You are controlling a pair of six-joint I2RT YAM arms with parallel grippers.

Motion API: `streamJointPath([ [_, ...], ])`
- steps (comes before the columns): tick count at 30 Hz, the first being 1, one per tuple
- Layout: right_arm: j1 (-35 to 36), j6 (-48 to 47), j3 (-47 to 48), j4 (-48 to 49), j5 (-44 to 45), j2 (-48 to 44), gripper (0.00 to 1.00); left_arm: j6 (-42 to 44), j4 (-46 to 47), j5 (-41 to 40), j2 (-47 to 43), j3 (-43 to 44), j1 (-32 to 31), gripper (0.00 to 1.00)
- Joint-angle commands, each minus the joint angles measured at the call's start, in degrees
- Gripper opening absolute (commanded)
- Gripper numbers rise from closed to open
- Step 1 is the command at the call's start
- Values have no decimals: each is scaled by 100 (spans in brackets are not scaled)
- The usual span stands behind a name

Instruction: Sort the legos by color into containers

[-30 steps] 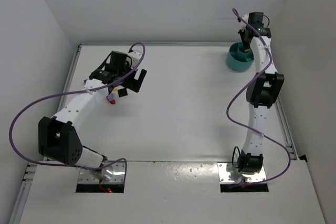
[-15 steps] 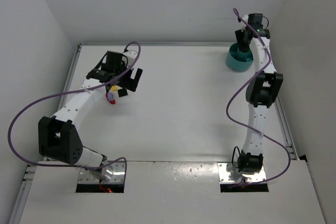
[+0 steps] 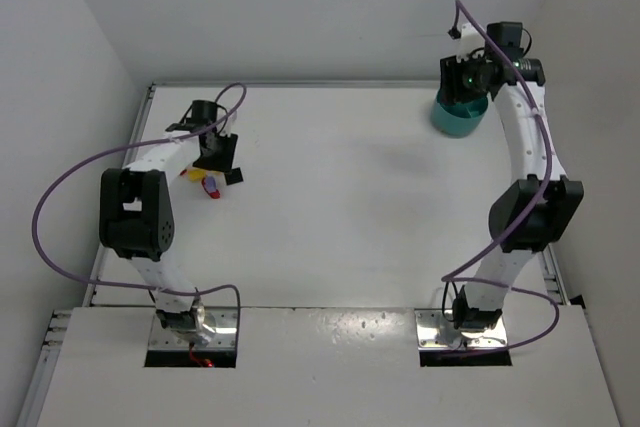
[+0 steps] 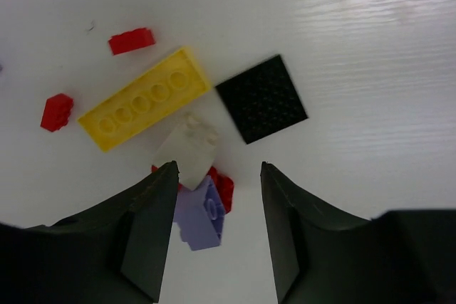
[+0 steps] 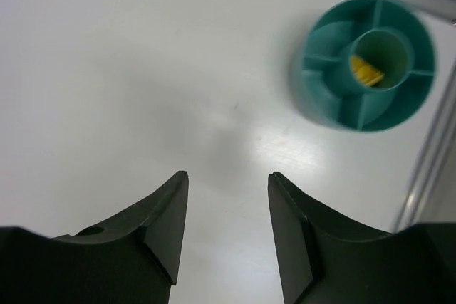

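From above, a white table (image 3: 340,217) is seen, enclosed by plain white walls (image 3: 300,7) on the left, far and right sides. A thin metal rail (image 3: 300,84) runs along the table's far edge. The left gripper (image 3: 216,165) is held low over a small pile of bricks (image 3: 205,184) near the far left of the table. A teal tub (image 3: 455,119) stands in the far right corner. The right gripper (image 3: 462,82) is raised just above it.

In the left wrist view, the left gripper's fingers (image 4: 153,218) are seen apart, with nothing clamped between them. A long yellow brick (image 4: 146,97), a black square plate (image 4: 261,97) and two small red pieces (image 4: 132,40) lie scattered on the glossy white surface. A whitish brick (image 4: 187,149) and a lilac brick (image 4: 201,215) lie close to the left finger, over a red brick (image 4: 224,190).

In the right wrist view, the right gripper's fingers (image 5: 160,218) are also seen apart and empty, over bare table where a faint shadow falls. The tub is seen beyond them to the right, beside the rail. A yellow piece (image 5: 366,71) lies in the tub's round middle compartment.
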Motion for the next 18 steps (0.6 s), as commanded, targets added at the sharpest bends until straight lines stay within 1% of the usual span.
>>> streamJointPath([
  [1,25,219,-1151,247,-500,-445,48,-367,132,-255,-10,368,306,56],
  [4,78,271,-1470,248,-553,-578,48,-315,185,-255,235,491,464,56],
  [5,78,272,-1532,248,-632,-579,47,-253,185,-185,289,492,465,57],
  [8,130,272,-1848,301,-746,-701,47,151,185,184,543,755,781,62],
  [9,130,272,-1849,301,-799,-702,47,378,185,289,544,808,869,63],
  [11,130,272,-2006,354,-852,-764,47,573,185,544,615,887,1167,67],
  [13,130,272,-2085,415,-852,-764,47,985,133,720,702,1027,1387,67],
  [15,183,272,-2139,415,-905,-764,47,1449,-69,800,912,1081,1466,68],
  [18,183,272,-2244,415,-1062,-764,47,1987,-411,1273,1123,1352,1616,69],
])
